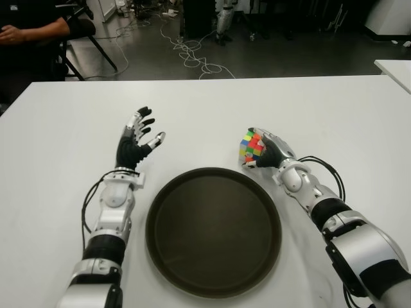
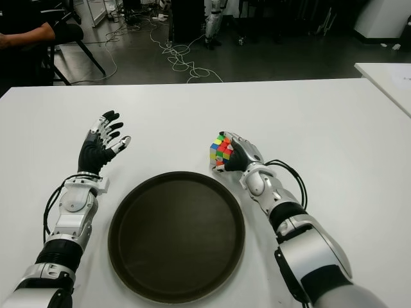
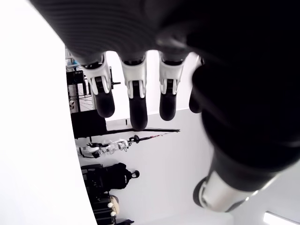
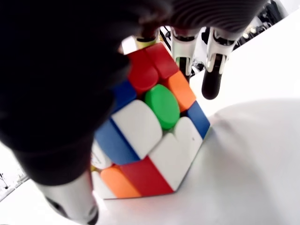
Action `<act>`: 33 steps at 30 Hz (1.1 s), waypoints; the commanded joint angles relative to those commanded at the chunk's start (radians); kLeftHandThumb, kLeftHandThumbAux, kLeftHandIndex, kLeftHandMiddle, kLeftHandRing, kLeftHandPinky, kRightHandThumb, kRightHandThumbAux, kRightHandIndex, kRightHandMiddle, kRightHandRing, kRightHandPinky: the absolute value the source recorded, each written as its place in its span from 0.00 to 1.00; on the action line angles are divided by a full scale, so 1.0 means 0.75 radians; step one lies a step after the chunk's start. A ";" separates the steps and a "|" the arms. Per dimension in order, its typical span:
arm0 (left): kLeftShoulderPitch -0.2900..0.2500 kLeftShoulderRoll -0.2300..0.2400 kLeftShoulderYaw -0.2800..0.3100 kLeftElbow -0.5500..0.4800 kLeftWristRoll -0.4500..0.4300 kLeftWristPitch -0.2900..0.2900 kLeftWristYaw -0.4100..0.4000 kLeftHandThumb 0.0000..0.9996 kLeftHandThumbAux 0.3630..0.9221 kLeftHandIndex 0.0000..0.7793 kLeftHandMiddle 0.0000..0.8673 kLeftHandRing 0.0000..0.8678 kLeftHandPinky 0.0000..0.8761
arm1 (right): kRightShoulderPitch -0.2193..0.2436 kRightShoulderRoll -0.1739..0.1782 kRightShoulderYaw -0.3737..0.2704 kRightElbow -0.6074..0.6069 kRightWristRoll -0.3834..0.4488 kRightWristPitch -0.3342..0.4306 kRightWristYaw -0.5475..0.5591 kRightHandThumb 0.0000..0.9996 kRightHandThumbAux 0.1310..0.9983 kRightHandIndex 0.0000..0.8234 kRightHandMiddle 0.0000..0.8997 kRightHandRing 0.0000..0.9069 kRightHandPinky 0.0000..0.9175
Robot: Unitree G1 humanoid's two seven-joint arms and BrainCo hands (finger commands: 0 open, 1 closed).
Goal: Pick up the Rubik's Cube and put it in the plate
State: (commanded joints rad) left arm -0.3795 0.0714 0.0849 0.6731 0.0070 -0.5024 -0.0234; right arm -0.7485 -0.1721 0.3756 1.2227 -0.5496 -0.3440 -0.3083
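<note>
The right hand (image 1: 270,153) is curled around the cube (image 1: 251,147), which sits just beyond the far right rim of the plate (image 1: 213,231), close to it but outside it. From the head views the cube shows at the hand's inner side, low over the white bench (image 1: 321,109); whether it touches the bench cannot be told there. The right wrist view is clearer: the palm and thumb press against the cube (image 4: 150,126) while two fingers (image 4: 213,70) reach past its far edge, and one lower corner meets the bench surface, the cube tilted. The left hand (image 1: 136,140) shows to the left of the plate with its fingers spread and holding nothing; its own wrist view shows the fingers (image 3: 136,101) extended straight, with only the room behind them.
</note>
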 joint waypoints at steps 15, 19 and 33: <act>-0.003 -0.001 0.005 0.010 -0.018 -0.001 -0.016 0.07 0.80 0.14 0.16 0.16 0.15 | 0.027 0.003 -0.036 0.001 0.026 -0.155 -0.186 0.81 0.66 0.48 0.50 0.49 0.56; -0.002 -0.001 0.006 0.007 -0.023 0.005 -0.020 0.07 0.80 0.14 0.17 0.16 0.15 | 0.025 0.002 -0.033 0.004 0.019 -0.159 -0.197 0.83 0.65 0.46 0.57 0.60 0.64; -0.002 0.000 0.004 0.004 -0.021 0.015 -0.021 0.06 0.81 0.14 0.16 0.16 0.15 | 0.025 0.004 -0.037 0.011 0.020 -0.196 -0.216 0.84 0.65 0.47 0.64 0.73 0.75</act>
State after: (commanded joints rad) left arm -0.3811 0.0711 0.0878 0.6762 -0.0088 -0.4914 -0.0390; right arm -0.7296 -0.1694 0.3480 1.2312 -0.5343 -0.4910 -0.4702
